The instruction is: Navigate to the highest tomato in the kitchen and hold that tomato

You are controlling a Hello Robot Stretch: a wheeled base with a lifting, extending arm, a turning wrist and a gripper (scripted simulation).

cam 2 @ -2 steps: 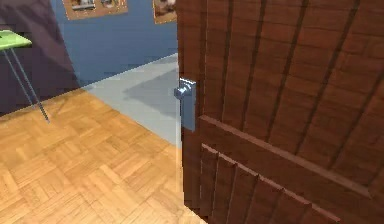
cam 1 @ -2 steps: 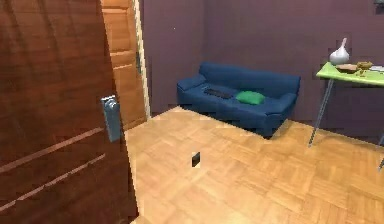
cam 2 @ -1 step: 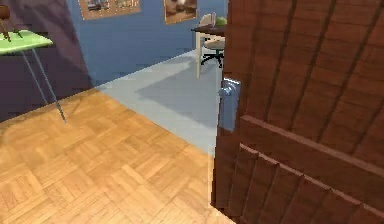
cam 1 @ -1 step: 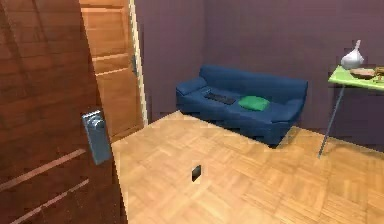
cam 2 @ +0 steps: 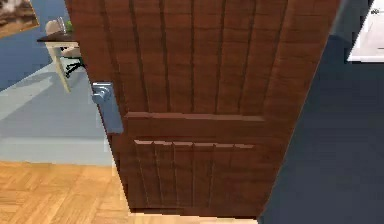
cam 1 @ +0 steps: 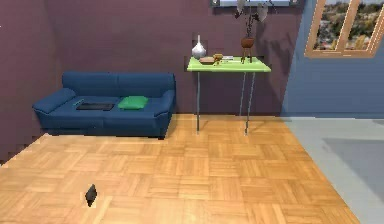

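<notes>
Of the gripper, the state cannot be told, and the tomato's place cannot be told either.

Forward view: a parquet floor (cam 1: 190, 170) is recorded across the lower half. A blue sofa (cam 1: 105, 118) is set against the dark wall at 9 o'clock. A green cushion (cam 1: 132, 102) and a dark flat item (cam 1: 95, 105) are noted side by side on its seat. A green table (cam 1: 255, 66) on thin legs is placed at 12 to 1 o'clock, near the sofa's end but apart from it. On its top a white vase (cam 1: 199, 48) is seen upright at the sofa-side edge, with low brown items (cam 1: 212, 60) just beside it and a dark upright item (cam 1: 247, 48) further along. These are too small to be identified. A window (cam 1: 345, 27) is noted at 2 o'clock. A small dark object (cam 1: 91, 195) is found on the floor at 7 o'clock.

Arm side view: a brown panelled door (cam 2: 210, 90) is observed close up at centre, with a silver handle (cam 2: 106, 100) at 9 o'clock. Part of a dark-topped table (cam 2: 52, 38) is visible past the door's edge at 10 o'clock.
</notes>
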